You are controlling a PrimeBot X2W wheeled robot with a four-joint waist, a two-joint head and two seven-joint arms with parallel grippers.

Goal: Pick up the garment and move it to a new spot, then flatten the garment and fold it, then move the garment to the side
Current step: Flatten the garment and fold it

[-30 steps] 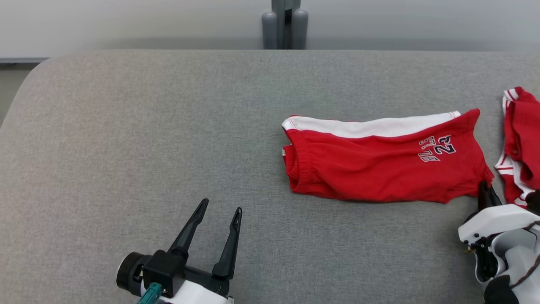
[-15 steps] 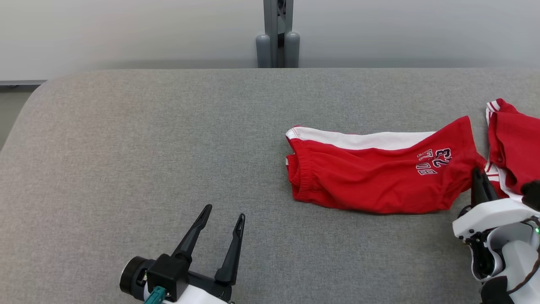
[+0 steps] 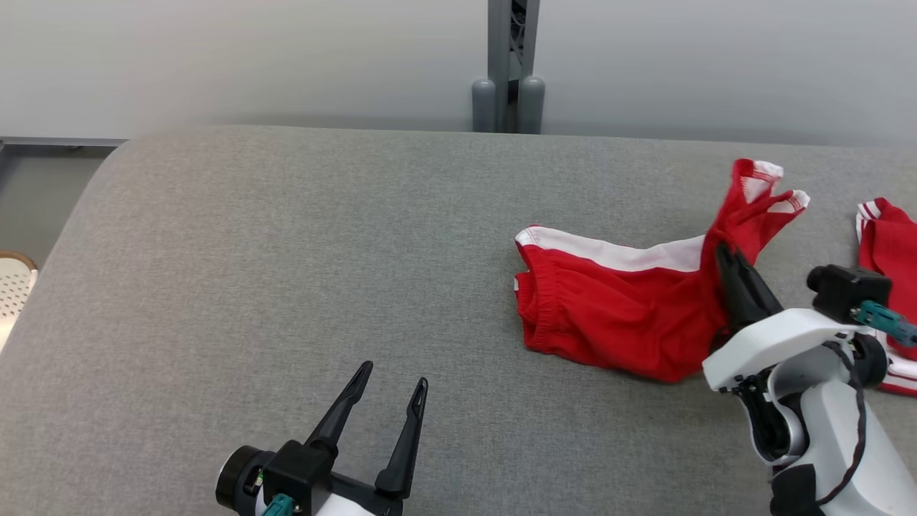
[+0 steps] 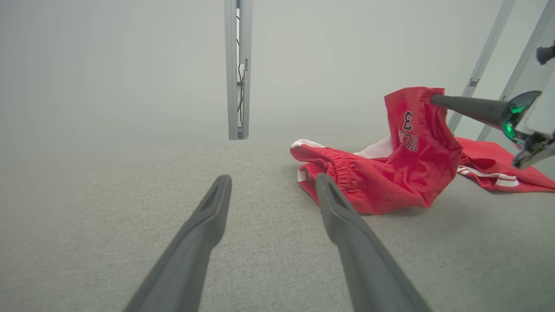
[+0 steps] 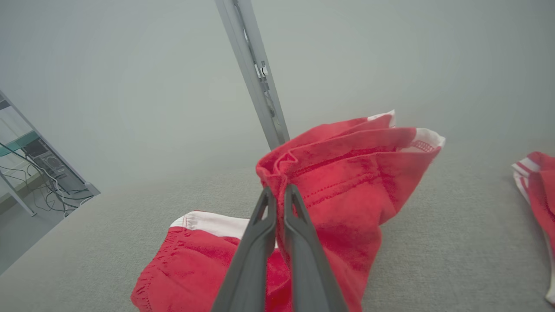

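Observation:
The garment point(image 3: 609, 315) is a pair of red shorts with a white side stripe, lying right of centre on the grey padded table point(image 3: 286, 251). My right gripper point(image 3: 722, 249) is shut on its leg end and holds that end up off the table, while the waistband end rests on the surface. The right wrist view has the red cloth point(image 5: 347, 173) pinched between the closed fingers of the right gripper point(image 5: 277, 190). My left gripper point(image 3: 394, 376) stands open at the lower left, apart from the garment point(image 4: 377, 173), with nothing between its fingers point(image 4: 217, 203).
A second red and white garment point(image 3: 885, 247) lies at the table's right edge, just beyond the right arm. A grey metal post point(image 3: 509, 64) stands behind the table's far edge. A pale round object point(image 3: 14, 287) sits on the floor to the left.
My right gripper has risen and moved left, lifting the shorts' leg end and bunching it over the rest. The head camera has shifted. The left gripper has stayed open in place.

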